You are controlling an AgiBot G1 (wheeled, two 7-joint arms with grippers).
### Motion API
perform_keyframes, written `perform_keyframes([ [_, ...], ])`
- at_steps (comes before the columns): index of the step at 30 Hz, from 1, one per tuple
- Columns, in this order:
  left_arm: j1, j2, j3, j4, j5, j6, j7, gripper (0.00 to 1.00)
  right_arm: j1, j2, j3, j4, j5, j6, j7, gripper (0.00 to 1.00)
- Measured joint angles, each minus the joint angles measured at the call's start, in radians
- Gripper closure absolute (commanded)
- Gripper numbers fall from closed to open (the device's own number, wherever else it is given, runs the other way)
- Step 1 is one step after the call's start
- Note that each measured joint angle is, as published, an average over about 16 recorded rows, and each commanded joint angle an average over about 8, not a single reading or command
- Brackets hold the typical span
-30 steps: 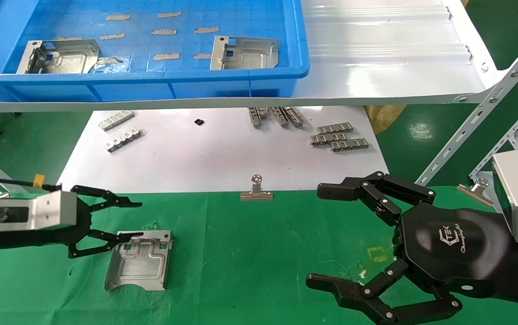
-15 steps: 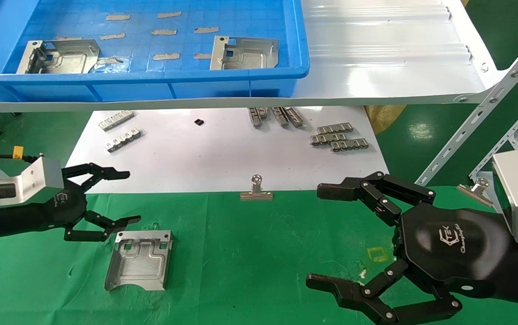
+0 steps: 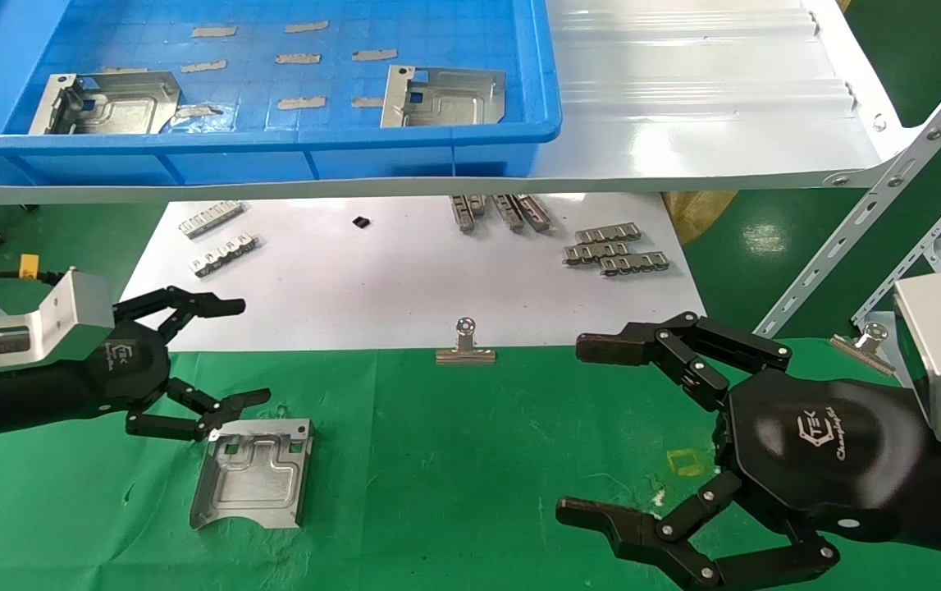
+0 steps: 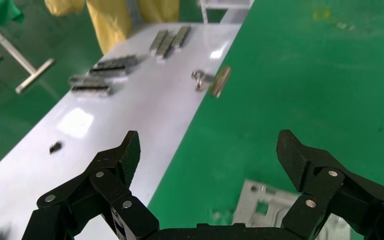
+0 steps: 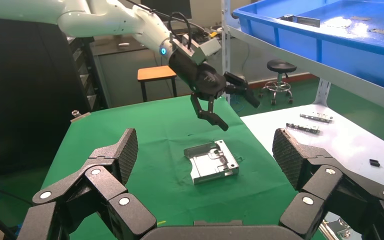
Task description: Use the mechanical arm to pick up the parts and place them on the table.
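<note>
One silvery part [image 3: 253,474] lies flat on the green-cloth table [image 3: 454,468]; it also shows in the left wrist view [image 4: 260,210] and the right wrist view [image 5: 212,161]. My left gripper [image 3: 244,353] hovers just behind that part, open and empty, seen up close in its own view [image 4: 209,150] and from afar in the right wrist view [image 5: 236,111]. Two more parts [image 3: 109,103] [image 3: 444,97] lie in the blue bin [image 3: 273,141]. My right gripper [image 3: 581,431] is open and empty, parked over the cloth at the right [image 5: 205,145].
The bin stands on a glossy white shelf [image 3: 700,123]. A white sheet [image 3: 355,287] behind the cloth carries small toothed strips [image 3: 614,254] [image 3: 220,253]. A binder clip [image 3: 465,345] sits on the sheet's front edge. A slotted metal strut [image 3: 864,222] rises at the right.
My left gripper has risen off the part's far edge, turned its wrist and shifted toward the white sheet, opening wider. The part stays on the cloth. The right arm has not moved.
</note>
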Motion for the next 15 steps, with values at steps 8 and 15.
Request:
perform_keyframes([
  [8, 0.081, -0.032, -0.063, -0.17, -0.047, -0.012, -0.116, 0.0, 0.0, 0.0, 0.0, 0.0, 0.0, 0.0, 0.0, 0.0],
  [15, 0.153, -0.06, -0.118, -0.319, -0.088, -0.023, -0.218, 0.0, 0.0, 0.0, 0.0, 0.0, 0.0, 0.0, 0.0, 0.0],
])
